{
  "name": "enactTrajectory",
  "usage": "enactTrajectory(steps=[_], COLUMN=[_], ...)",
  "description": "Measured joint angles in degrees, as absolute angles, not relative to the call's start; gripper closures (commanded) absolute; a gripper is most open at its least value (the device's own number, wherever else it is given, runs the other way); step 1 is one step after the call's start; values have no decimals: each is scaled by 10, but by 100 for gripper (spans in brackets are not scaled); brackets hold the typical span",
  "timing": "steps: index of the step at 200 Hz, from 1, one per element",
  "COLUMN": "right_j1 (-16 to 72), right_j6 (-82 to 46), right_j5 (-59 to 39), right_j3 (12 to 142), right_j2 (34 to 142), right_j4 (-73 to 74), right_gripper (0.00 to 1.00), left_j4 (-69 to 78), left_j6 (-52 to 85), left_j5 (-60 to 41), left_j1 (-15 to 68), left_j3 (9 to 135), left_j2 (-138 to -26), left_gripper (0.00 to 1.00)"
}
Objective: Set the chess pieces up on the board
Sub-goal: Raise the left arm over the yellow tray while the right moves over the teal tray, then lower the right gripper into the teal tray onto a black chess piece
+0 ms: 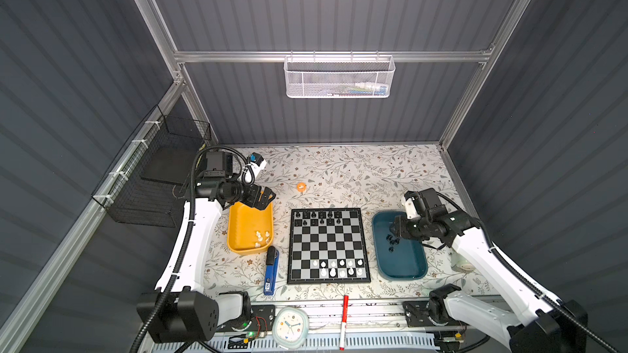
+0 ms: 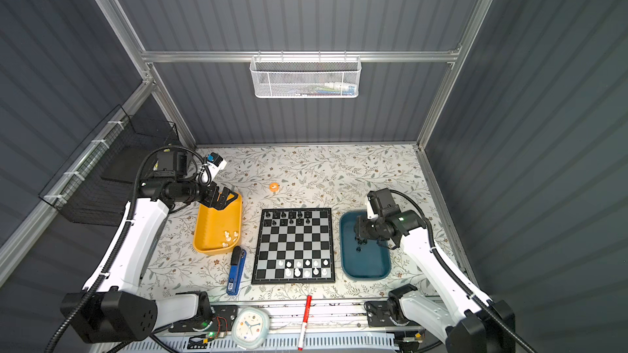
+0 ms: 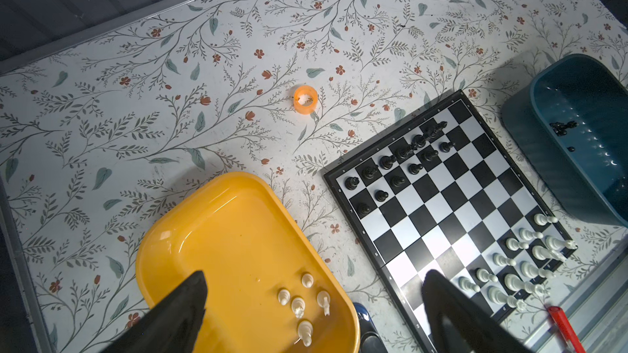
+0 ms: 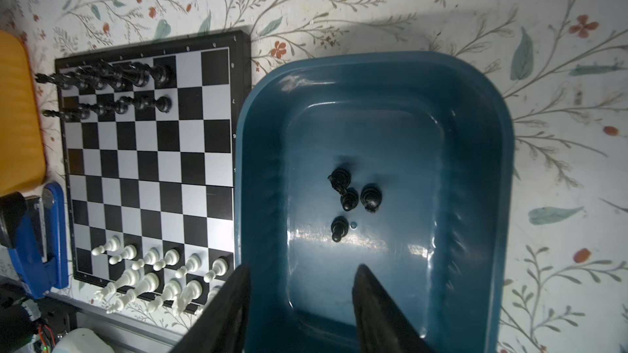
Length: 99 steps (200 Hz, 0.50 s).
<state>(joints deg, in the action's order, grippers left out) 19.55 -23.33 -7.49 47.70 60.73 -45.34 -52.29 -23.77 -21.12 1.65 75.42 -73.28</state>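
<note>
I see the flat black-and-silver chequered board (image 1: 328,246) mid-table, with glossy black plastic chessmen (image 1: 298,214) on its far rows and white plastic chessmen (image 1: 332,272) on its near rows. Loose black chessmen (image 4: 350,198) lie in the teal oblong plastic tray (image 4: 475,198) under my right gripper (image 4: 302,268), whose jaws are apart and empty. My left gripper (image 3: 316,272) is spread wide over the yellow oblong plastic tray (image 3: 221,232), which holds loose white chessmen (image 3: 298,305).

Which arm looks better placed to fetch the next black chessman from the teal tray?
Right, likely: the right tool hangs open over the teal plastic tray, near the small black chessmen in it. The left tool, also open, hovers over the yellow plastic tray, to the left of the black-and-silver chessboard.
</note>
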Motion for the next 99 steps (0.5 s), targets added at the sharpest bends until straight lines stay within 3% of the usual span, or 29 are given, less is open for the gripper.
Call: enactTrajectory(steps=[99], right_j1=[200], right_j6=[-238], right_j5=[-56], right_j3=[459], right_j2=[670], right_j4=[-424], right_gripper=[49], left_j4=[-541], left_j6=[-227], left_j5=[-253], left_j1=[31], left_j3=[772], left_j2=[-776], left_gripper=[0])
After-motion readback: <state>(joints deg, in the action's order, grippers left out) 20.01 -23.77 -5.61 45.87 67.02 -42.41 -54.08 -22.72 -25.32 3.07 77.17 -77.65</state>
